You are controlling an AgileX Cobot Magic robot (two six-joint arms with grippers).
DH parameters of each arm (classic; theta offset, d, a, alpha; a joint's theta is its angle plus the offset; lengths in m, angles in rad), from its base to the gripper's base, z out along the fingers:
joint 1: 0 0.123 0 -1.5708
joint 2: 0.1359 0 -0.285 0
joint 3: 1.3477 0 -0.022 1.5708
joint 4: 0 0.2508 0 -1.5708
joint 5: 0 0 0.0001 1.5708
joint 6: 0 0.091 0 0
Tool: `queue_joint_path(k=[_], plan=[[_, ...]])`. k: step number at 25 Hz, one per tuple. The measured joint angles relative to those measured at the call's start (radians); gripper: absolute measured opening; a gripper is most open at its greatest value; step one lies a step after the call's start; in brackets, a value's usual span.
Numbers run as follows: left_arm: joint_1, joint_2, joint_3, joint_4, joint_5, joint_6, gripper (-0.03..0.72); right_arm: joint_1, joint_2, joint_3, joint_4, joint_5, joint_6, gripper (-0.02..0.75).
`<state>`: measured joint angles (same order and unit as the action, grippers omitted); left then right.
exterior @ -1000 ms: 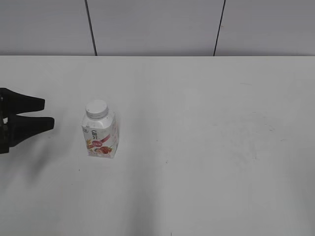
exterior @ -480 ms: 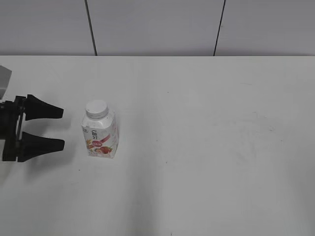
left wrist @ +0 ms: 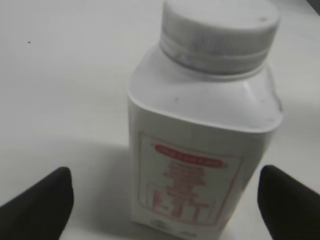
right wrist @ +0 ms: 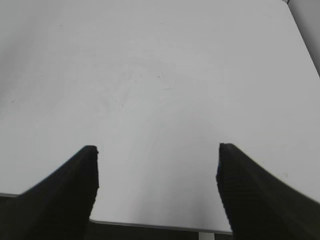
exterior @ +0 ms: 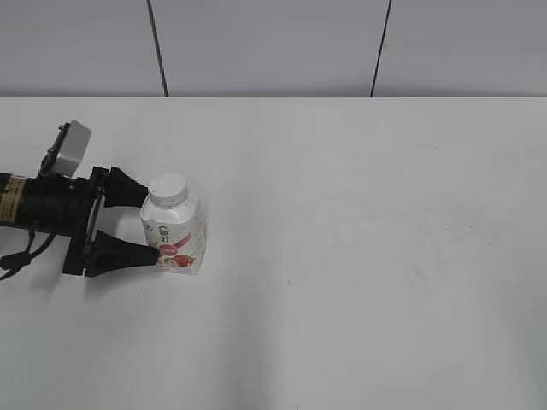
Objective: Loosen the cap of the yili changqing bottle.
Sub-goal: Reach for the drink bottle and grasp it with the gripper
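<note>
White table [exterior: 367, 256]: bare surface.
Left gripper [exterior: 152, 224]: fingers spread wide, one on either side of the bottle; contact seemingly none, though the near tip is hard to judge.
Right gripper [right wrist: 157, 165]: fingers spread over bare tabletop.
Yili changqing bottle [exterior: 175, 237]: upright, left of centre.
Cap [exterior: 167, 189]: seated on neck.

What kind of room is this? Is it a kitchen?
Probably not a kitchen; more likely a robot test lab. There is a plain white table, bare grey wall panels behind it, and a black robot gripper reaching around one little bottle.
</note>
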<state>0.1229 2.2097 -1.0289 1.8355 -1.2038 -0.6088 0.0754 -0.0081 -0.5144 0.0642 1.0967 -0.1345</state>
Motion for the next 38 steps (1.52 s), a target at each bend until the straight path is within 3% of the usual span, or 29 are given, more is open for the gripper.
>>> queue_joint_path(k=[14,25,32,38], plan=[[-0.069,0.088,-0.073,0.008,-0.003,0.0,0.583,0.0,0.0,0.0,0.0,0.0,0.0,0.582],[-0.074,0.089,-0.074,0.008,-0.005,0.0,0.564,0.0,0.0,0.0,0.0,0.0,0.0,0.582],[-0.074,0.089,-0.074,0.012,-0.01,0.0,0.424,0.0,0.0,0.0,0.0,0.0,0.0,0.582],[-0.102,0.088,-0.074,0.006,-0.004,-0.008,0.414,0.0,0.0,0.0,0.0,0.0,0.0,0.582]])
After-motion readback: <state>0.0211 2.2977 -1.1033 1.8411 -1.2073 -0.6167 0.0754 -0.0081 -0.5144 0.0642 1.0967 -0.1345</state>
